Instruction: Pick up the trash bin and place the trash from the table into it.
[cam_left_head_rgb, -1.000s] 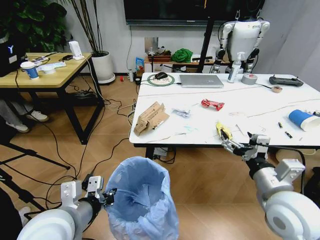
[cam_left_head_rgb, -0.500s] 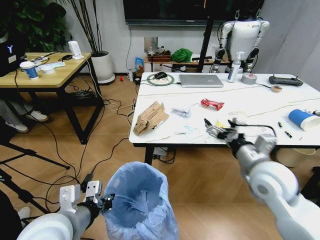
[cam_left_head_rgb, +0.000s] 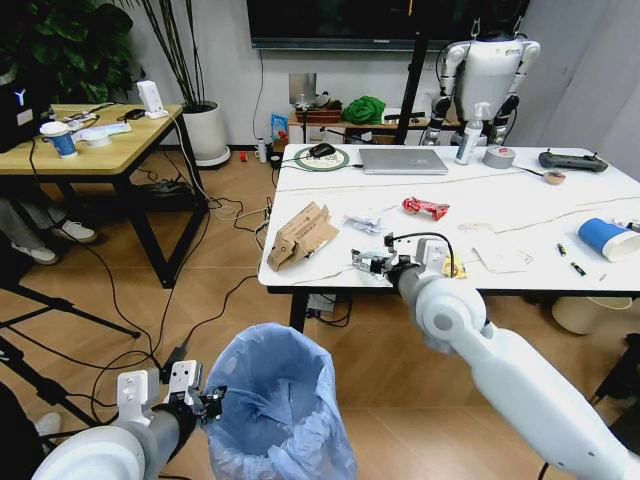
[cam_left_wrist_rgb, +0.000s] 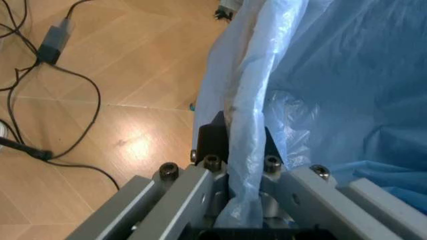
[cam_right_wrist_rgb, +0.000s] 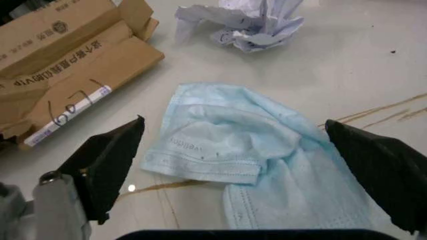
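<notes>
The left tool (cam_left_head_rgb: 212, 398) is clamped on the rim of the trash bin (cam_left_head_rgb: 280, 405), held low over the floor before the bench (cam_left_head_rgb: 520, 215), while the right tool (cam_right_wrist_rgb: 247, 150), fingers apart, hovers above a crumpled pale-blue mask (cam_right_wrist_rgb: 257, 155) (beside the torn cardboard box (cam_left_head_rgb: 300, 235)) near the bench's front edge.

left gripper (cam_left_head_rgb: 212, 400) clamped low, right gripper (cam_left_head_rgb: 362, 263) outstretched (jaws spread)

Even indoor light; floor (cam_left_wrist_rgb: 127, 145) glare, wrist views soft up close.
</notes>
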